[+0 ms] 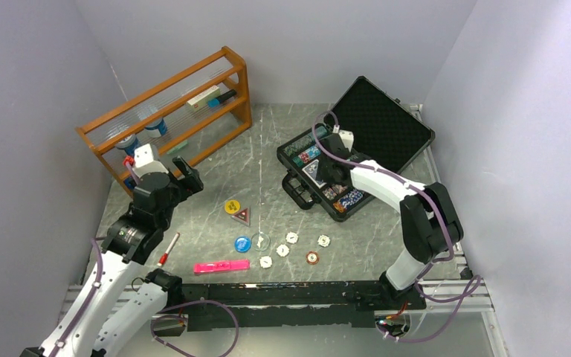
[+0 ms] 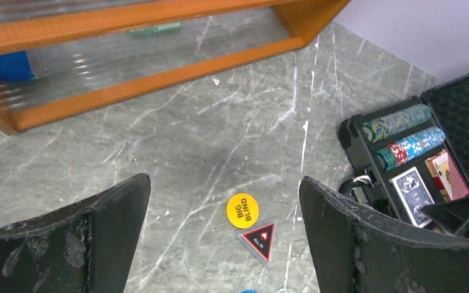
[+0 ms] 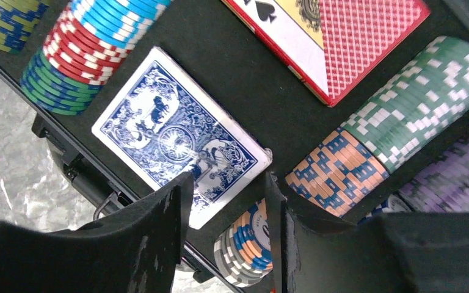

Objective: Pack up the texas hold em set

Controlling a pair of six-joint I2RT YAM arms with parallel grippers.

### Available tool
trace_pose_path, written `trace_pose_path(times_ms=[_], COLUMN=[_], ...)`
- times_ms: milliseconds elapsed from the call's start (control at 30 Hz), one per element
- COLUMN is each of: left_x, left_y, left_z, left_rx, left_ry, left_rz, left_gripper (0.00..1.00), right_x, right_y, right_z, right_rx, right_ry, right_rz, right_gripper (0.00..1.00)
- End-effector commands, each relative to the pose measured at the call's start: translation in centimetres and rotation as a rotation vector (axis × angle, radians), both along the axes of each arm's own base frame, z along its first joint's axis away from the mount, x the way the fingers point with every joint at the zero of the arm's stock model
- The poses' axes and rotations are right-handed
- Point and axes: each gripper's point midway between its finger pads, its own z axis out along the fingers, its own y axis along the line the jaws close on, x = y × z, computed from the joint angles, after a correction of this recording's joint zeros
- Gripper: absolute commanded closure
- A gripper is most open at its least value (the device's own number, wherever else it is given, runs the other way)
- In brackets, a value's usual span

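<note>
**A:** What is biggest here?

**B:** One wooden rack (image 1: 165,93) stands at the far left. Then there is one black case (image 1: 384,125) at the far right, with its lid raised.

**A:** And the arms?

**B:** There are two. The left gripper (image 1: 186,175) hovers above the table in front of the rack, its fingers spread wide around nothing. The right gripper (image 3: 227,183) hangs inside the case over the blue deck's corner. Its fingers are part-way apart, and I see nothing clamped between them.

**A:** What is packed?

**B:** Two decks: one blue-backed deck (image 3: 180,137) and one red-backed deck (image 3: 342,43). Chip rows (image 3: 415,104) lie on their sides on either side of them. I cannot count them all.

**A:** What is loose on the table?

**B:** These lie in the middle, near the front edge:
- one pink marker (image 1: 221,266)
- one red-tipped pen (image 1: 169,249)
- one yellow button (image 1: 232,206), touching one triangular button (image 1: 242,217)
- one blue button (image 1: 242,243)
- one clear disc (image 1: 260,240)
- four white discs (image 1: 291,237)
- one red-rimmed chip (image 1: 311,258)

**A:** What is the surface like?

**B:** It is a grey table (image 1: 268,149) with pale marble veins.

**A:** And the room?

**B:** Plain pale walls (image 1: 297,44) close in on three sides.
</note>
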Motion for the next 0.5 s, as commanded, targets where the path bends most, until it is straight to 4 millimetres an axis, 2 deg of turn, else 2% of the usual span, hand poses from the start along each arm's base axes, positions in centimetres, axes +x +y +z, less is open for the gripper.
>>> trace_pose_path(times_ms=[0, 133, 233, 367, 467], left_x=[0.6, 0.2, 0.6, 0.1, 0.2], left_y=[-1.1, -0.3, -1.3, -0.8, -1.3], left_z=[0.2, -0.1, -0.6, -0.6, -1.2], left_rx=[-0.043, -0.060, -0.059, -0.068, -0.075], left_ry=[-0.029, -0.009, -0.024, 0.002, 0.004], left_rz=[-0.040, 0.017, -0.045, -0.008, -0.033], left_gripper=[0.06, 0.05, 0.07, 0.06, 0.06], right_x=[2.1, 2.5, 3.1, 4.1, 4.5], right_y=[0.5, 2.0, 2.6, 2.0, 1.8], right_z=[4.0, 2.9, 2.1, 0.9, -1.3], right_rx=[-0.121, -0.153, -0.172, -0.128, -0.094], right_ry=[-0.143, -0.147, -0.112, -0.100, -0.014], right_rz=[-0.005, 0.054, 0.071, 0.071, 0.087], right_gripper=[0.48, 0.51, 0.55, 0.55, 0.53])
